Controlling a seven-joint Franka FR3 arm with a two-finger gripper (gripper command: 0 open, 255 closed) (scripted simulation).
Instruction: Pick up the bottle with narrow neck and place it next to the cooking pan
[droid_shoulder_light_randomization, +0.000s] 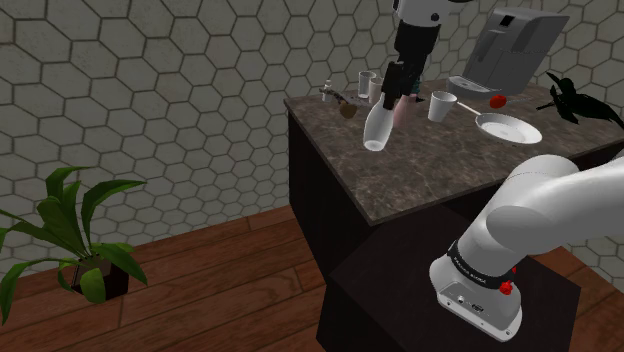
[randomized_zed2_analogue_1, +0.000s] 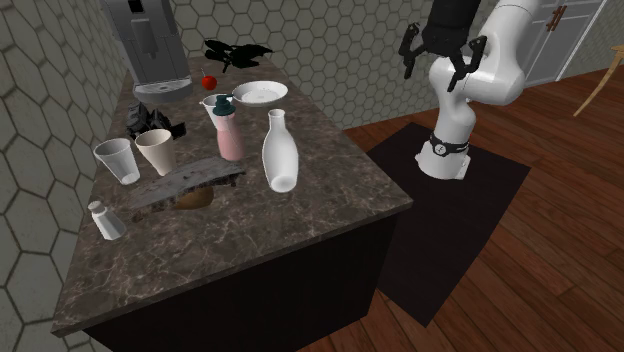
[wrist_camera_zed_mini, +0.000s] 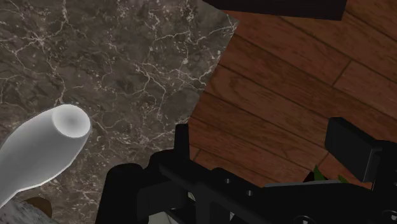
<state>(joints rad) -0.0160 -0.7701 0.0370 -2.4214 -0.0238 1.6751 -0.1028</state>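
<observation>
Neighbouring the white bottle: pink dispenser, beige cup, possibly a brown bowl.

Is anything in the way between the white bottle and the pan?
Nothing stands squarely between the white bottle and the pan. A pink bottle and a cup stand just beside that path.

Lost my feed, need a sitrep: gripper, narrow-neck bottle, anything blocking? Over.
Gripper open, beyond the counter, holding nothing. White bottle upright on counter, untouched. Pink pump bottle stands near the path to the pan.
</observation>
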